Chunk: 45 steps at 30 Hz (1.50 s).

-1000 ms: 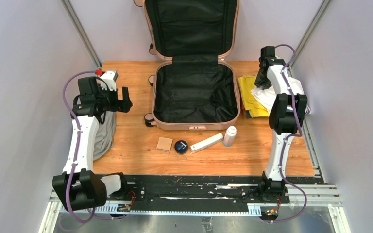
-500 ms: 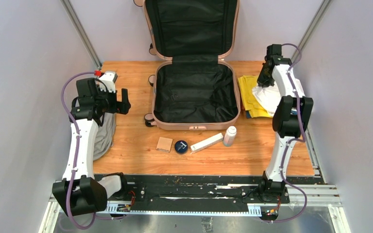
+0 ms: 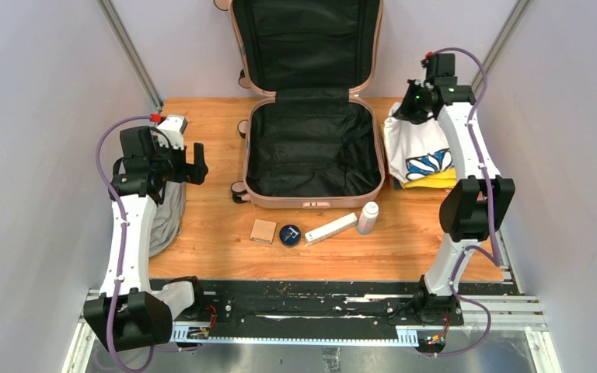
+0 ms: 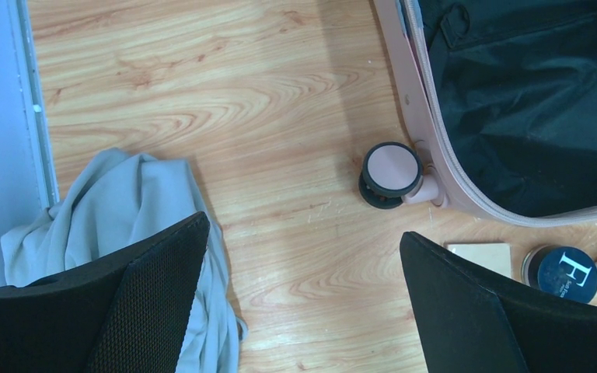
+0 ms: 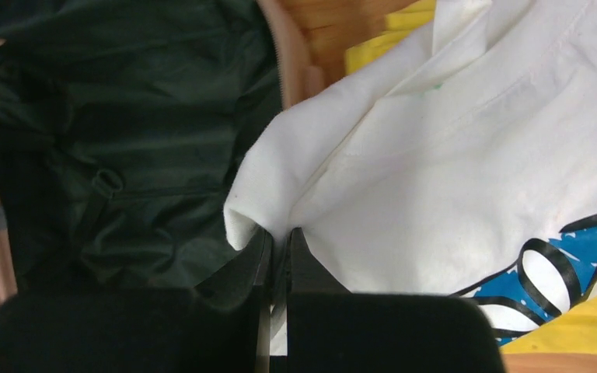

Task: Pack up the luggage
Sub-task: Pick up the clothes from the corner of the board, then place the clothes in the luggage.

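The pale pink luggage lies open at the back middle of the table, black lining up, lid against the wall; its rim and a wheel show in the left wrist view, its lining in the right wrist view. My right gripper is shut on a fold of a white T-shirt with a blue and black print, lifted above a yellow garment; the pinch shows in the wrist view beside the shirt. My left gripper hangs open over bare wood beside a grey cloth.
In front of the luggage lie a tan square pad, a round dark tin, a white tube box and a small white bottle. The grey cloth is heaped at the table's left edge. Walls stand close on both sides.
The right gripper has closed on the white T-shirt and risen toward the back, pulling the shirt up and unfolding it so that its print shows. The left arm has barely moved.
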Each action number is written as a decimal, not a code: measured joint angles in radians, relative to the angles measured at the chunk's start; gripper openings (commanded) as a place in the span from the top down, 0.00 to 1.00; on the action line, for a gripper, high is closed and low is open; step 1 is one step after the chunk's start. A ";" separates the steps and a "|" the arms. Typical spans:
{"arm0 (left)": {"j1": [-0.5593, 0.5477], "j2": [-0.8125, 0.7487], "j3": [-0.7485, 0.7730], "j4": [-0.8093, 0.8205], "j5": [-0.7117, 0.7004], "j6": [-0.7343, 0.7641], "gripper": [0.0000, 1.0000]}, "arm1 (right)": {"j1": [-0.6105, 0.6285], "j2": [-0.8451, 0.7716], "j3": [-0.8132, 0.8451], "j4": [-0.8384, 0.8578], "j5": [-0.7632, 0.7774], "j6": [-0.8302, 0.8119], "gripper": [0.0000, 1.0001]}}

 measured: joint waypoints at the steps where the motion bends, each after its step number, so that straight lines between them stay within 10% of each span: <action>1: 0.000 -0.003 0.000 -0.001 0.000 0.001 0.00 | 0.018 0.000 0.000 -0.001 -0.008 -0.003 1.00; 23: 0.000 -0.019 0.000 -0.043 -0.013 0.021 0.00 | 0.467 0.220 0.237 -0.009 -0.145 0.060 1.00; 45: 0.000 -0.048 0.000 -0.059 -0.044 0.045 0.00 | 0.534 0.606 0.401 0.303 -0.055 0.553 1.00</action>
